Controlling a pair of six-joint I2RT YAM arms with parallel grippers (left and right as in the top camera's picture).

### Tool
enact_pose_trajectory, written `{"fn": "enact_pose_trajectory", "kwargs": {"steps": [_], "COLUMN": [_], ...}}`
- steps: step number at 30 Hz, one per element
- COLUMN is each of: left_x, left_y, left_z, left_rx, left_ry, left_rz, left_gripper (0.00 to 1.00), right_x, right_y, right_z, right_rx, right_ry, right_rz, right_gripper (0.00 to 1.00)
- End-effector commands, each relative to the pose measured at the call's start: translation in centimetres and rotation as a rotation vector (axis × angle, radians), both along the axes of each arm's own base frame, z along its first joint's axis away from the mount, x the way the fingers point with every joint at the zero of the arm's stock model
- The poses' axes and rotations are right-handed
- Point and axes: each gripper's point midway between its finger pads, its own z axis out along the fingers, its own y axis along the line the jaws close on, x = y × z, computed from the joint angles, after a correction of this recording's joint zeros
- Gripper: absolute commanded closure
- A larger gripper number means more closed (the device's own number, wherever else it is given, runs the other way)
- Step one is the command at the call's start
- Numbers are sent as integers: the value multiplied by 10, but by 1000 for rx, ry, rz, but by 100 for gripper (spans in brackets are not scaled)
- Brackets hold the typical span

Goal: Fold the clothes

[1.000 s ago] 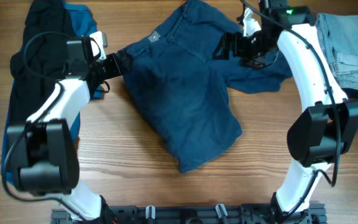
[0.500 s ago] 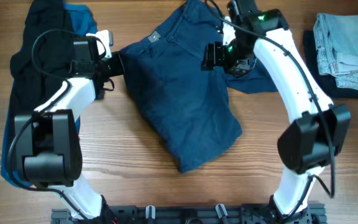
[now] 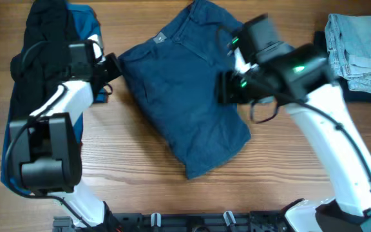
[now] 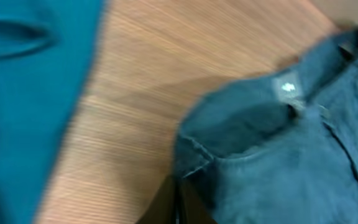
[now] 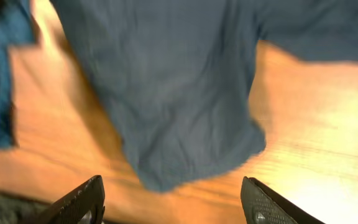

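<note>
The clothes in play are dark navy shorts (image 3: 185,103), lying spread out mid-table with the waistband toward the far left. My left gripper (image 3: 113,66) is at the waistband's left corner. In the left wrist view its fingers (image 4: 178,190) are pressed together, with the waistband of the shorts (image 4: 278,143) caught at their tips. My right gripper (image 3: 227,89) is raised high over the right side of the shorts. Its wrist view shows the shorts (image 5: 179,81) far below and the gripper (image 5: 176,202) open, with nothing between the fingers.
A black garment (image 3: 40,45) and a brighter blue one (image 3: 85,22) lie at the far left; the blue one (image 4: 23,93) also shows beside my left gripper. Folded pale denim (image 3: 359,45) sits at the back right. Bare wood table (image 3: 140,167) lies in front of the shorts.
The left gripper has shut at the shorts' waistband corner and shifted slightly left. The right arm has left the shorts' far right part and risen high toward the camera, its jaws narrowing a little.
</note>
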Motion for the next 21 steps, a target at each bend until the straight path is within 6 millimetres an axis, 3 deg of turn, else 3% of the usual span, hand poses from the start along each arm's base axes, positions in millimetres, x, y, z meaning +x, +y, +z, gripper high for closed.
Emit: {"fn": "enact_pose_trajectory", "kwargs": {"steps": [1,5,9,16,19,21], "left_x": [3,3,4,-2,-5,-7], "left_y": [36,47,46,46,45,45], "left_z": [45,70,72,70,84,104], "left_rx": [-14,-7,-7,-10,-8,-4], "left_ry": [-82,-139,-143,-119,-139,-181], "left_rz": [114,136,135,135,136,135], "left_gripper": [96,96,96,96,96,96], "right_x": [-32,-57,-91,-79,-86,-92], "right_y": [27,45,72,84,102,122], "right_z": [-35,-71,-110,-146,-147,-145], "right_rx": [-61,-107,-66,11,106,181], "right_ry": [76,118,183,161,189,177], "right_rz": [97,183,295,188,231,318], "right_gripper": [29,28,35,46,54,54]}}
